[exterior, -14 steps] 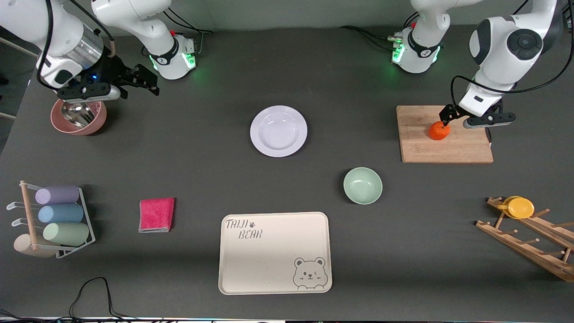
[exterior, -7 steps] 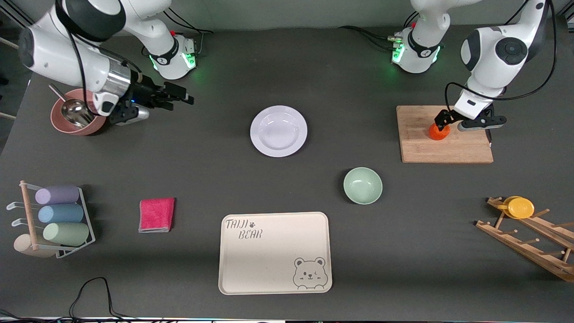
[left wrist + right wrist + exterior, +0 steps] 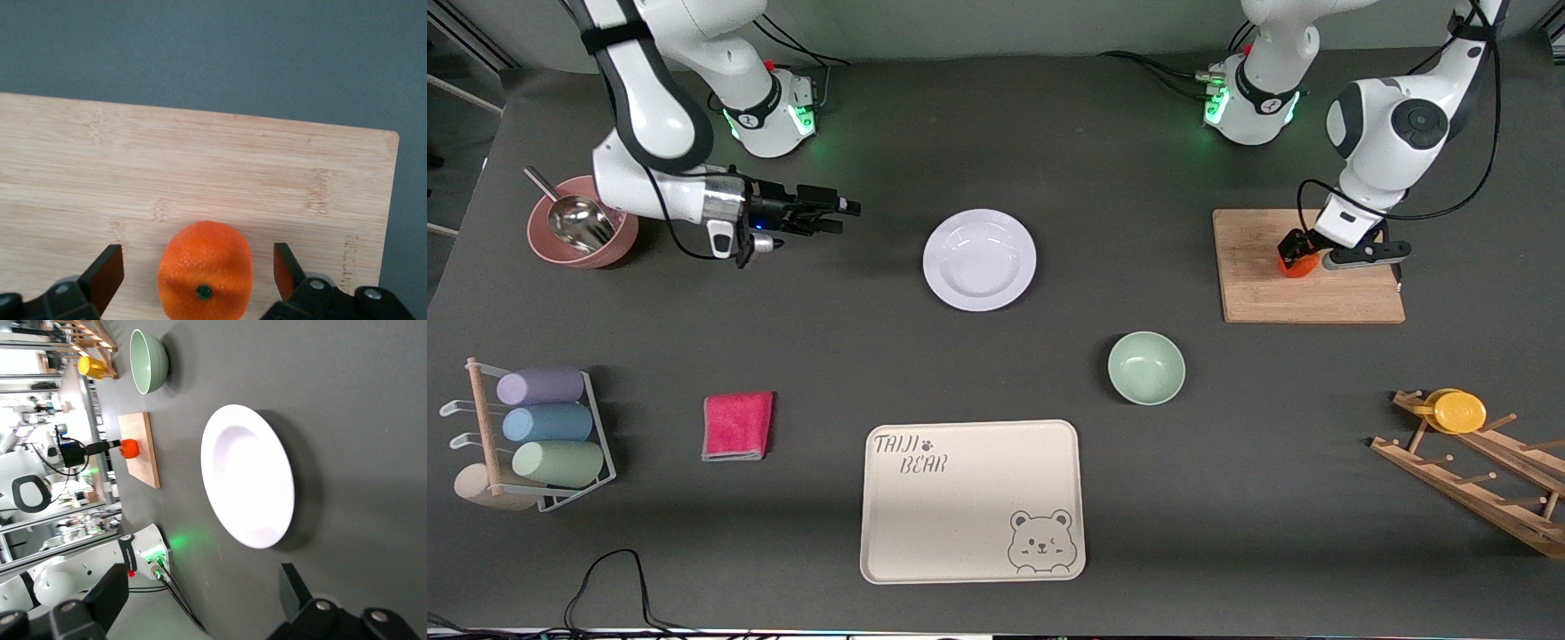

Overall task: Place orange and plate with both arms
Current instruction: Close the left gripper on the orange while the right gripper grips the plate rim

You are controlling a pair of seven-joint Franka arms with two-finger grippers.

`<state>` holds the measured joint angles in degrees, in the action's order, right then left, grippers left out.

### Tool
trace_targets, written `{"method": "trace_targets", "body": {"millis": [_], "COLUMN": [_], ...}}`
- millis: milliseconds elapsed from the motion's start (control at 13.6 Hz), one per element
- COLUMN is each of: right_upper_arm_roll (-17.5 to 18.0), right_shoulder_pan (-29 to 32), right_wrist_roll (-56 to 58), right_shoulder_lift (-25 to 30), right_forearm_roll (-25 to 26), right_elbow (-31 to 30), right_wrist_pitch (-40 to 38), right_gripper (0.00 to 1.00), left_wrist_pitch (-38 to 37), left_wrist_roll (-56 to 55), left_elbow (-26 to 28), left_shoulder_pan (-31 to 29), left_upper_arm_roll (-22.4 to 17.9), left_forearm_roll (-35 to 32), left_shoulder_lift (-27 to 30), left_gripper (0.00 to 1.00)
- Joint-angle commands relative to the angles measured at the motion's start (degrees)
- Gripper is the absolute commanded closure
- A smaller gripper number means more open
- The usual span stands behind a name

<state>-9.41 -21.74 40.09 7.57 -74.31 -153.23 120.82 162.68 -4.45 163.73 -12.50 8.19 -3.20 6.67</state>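
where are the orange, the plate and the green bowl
orange [image 3: 205, 273], left wrist view, middle of its peel
plate [image 3: 979, 260], front view, centre of its well
green bowl [image 3: 1146, 367], front view, inside bottom

You're looking at a glossy plate [image 3: 979, 260], dimpled-skin orange [image 3: 205, 271] sitting on grainy wood board [image 3: 200, 167], matt grey tabletop [image 3: 996, 373].
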Motion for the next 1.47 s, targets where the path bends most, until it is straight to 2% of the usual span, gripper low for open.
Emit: {"method": "trace_targets", "body": {"millis": [0, 147, 368, 662, 736, 810, 957, 1177, 1251, 1398], "right_upper_arm_roll": [-0.9, -0.9, -0.9, -0.9, -0.8, -0.8, -0.8, -0.8, -0.8, -0.8], "right_shoulder_pan": [-0.4, -0.2, 0.0, 1.8, 2.7, 2.7, 2.8, 2.8, 2.8, 2.8], "right_wrist_roll": [15.2, 23.2, 32.4, 38.5, 39.7, 40.5, 40.6, 40.3, 39.9, 39.9], "right_shoulder_lift": [-10.1, -15.5, -21.5, -26.3, -28.0, -28.9, -29.1, -29.1, -29.1, -29.1], "right_forearm_roll": [-10.2, -15.5, -20.7, -21.2, -21.2, -21.2, -21.2, -21.2, -21.2, -21.2], "right_elbow": [0.5, 0.6, 1.0, 2.3, 2.8, 3.2, 3.2, 3.2, 3.2, 3.3], "right_wrist_pitch": [-1.5, -5.0, -7.8, -9.0, -9.9, -10.6, -10.7, -10.7, -10.7, -10.7], "right_gripper": [0.00, 0.00, 0.00, 0.00, 0.00, 0.00, 0.00, 0.00, 0.00, 0.10], "left_wrist_pitch": [3.7, 3.8, 5.1, 5.8, 5.7, 5.7, 5.6, 5.2, 5.1, 4.9], "left_wrist_roll": [0.1, -0.1, -0.1, 0.0, 0.0, 0.1, 0.1, 0.7, 0.7, 0.7], "left_elbow": [5.1, 5.4, 5.5, 5.7, 5.7, 5.6, 5.7, 5.7, 5.6, 5.5], "left_shoulder_pan": [-0.4, -0.4, -0.7, -1.2, -1.2, -1.2, -1.2, -1.2, -1.2, -1.2], "left_upper_arm_roll": [0.3, 0.3, 0.3, 0.3, 0.3, 0.3, 0.3, 0.3, 0.3, 0.3], "left_forearm_roll": [-0.4, -0.4, -0.4, -0.4, -0.4, -0.4, -0.4, -0.4, -0.4, -0.4], "left_shoulder_lift": [1.9, 1.3, -0.1, -0.9, -0.9, -0.9, -0.9, -0.9, -0.9, -0.8], "left_gripper": [0.00, 0.00, 0.00, 0.03, 0.12, 0.24, 0.60, 0.99, 1.00, 1.00]}}
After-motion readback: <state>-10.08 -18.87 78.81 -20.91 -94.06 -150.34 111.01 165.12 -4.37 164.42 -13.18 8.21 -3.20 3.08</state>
